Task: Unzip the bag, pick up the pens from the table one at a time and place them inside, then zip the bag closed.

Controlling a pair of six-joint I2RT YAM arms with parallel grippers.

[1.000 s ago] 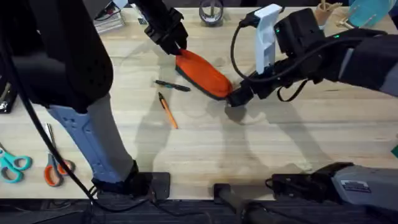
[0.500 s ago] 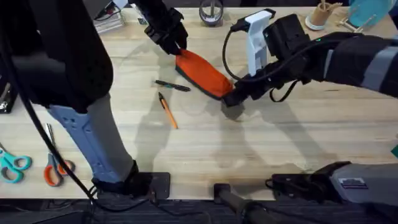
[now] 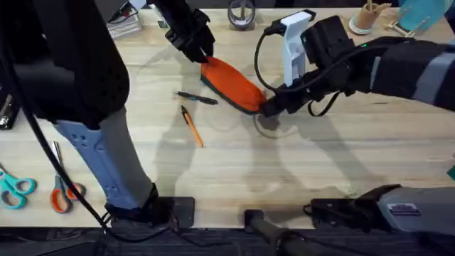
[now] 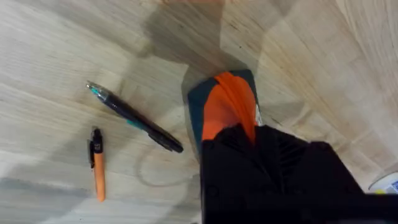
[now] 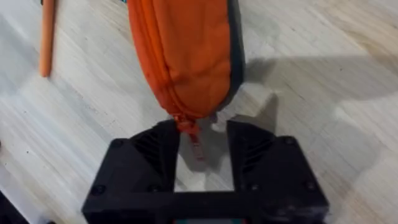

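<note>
**Bag braced at far end; right gripper lined up on zipper pull, not yet closed**

Table (image 3: 341,163): light plank top. All task items lie in the middle-far area.

Bag (image 3: 231,84): orange pouch lying diagonally, dark fabric base along one long side. Still zipped as far as the right wrist view shows; the seam looks closed down to the pull end.

Left gripper (image 3: 193,44): at the bag's far end. In the left wrist view the black fingers cover that end and orange fabric emerges from between them, so they appear clamped on it. Judgement: this anchors the bag so a pull on the zipper does not drag it along the table.

Right gripper (image 5: 202,152): at the bag's near end. Fingers parted moderately, straddling the small pull tab (image 5: 196,144), which hangs in the gap touching neither finger. Nothing gripped. Judgement: the jaws are centred on the tab for a pinch; unzipping has not started.

Pens: black pen (image 3: 197,98) and orange pen (image 3: 191,126) lie just beside the bag on its left-arm side, near each other, neither touching the bag. Both remain to be loaded.

Risk, judged: the tab is thin and could slip out sideways as the fingers close.
</note>
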